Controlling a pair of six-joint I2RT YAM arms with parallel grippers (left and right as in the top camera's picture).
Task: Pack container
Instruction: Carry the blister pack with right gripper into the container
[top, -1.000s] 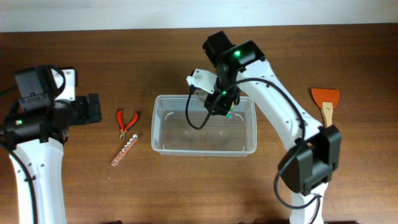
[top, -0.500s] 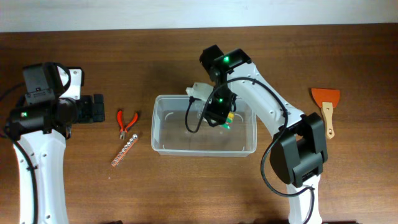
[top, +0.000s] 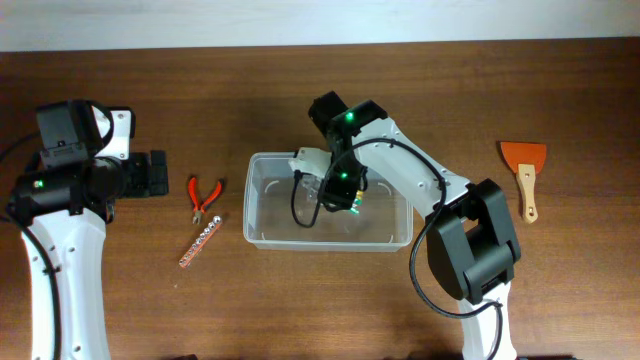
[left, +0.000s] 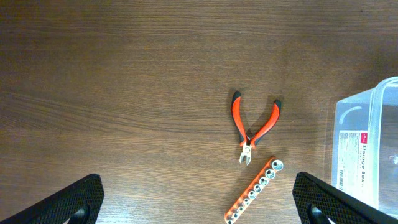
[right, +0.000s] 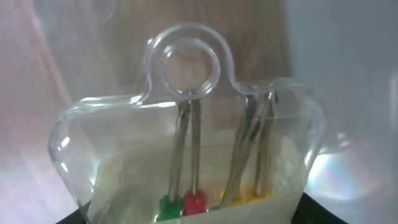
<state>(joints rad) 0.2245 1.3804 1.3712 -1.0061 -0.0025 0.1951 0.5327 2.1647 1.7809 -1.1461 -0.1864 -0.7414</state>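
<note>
The clear plastic container (top: 262, 200) sits mid-table; its corner shows in the left wrist view (left: 367, 149). My right gripper (top: 340, 195) is inside the container, shut on a clear blister pack of small screwdrivers (right: 193, 168) with green, red and yellow handles (top: 353, 207). My left gripper (left: 199, 205) is open and empty, left of the container. Red-handled pliers (top: 204, 197) (left: 254, 123) and an orange socket rail (top: 200, 243) (left: 255, 198) lie on the table between it and the container.
An orange scraper with a wooden handle (top: 524, 170) lies at the far right of the wooden table. The table's back edge meets a white wall.
My right gripper has moved left and down into the container with the screwdriver pack. My left arm shifted slightly right early on, then held still.
</note>
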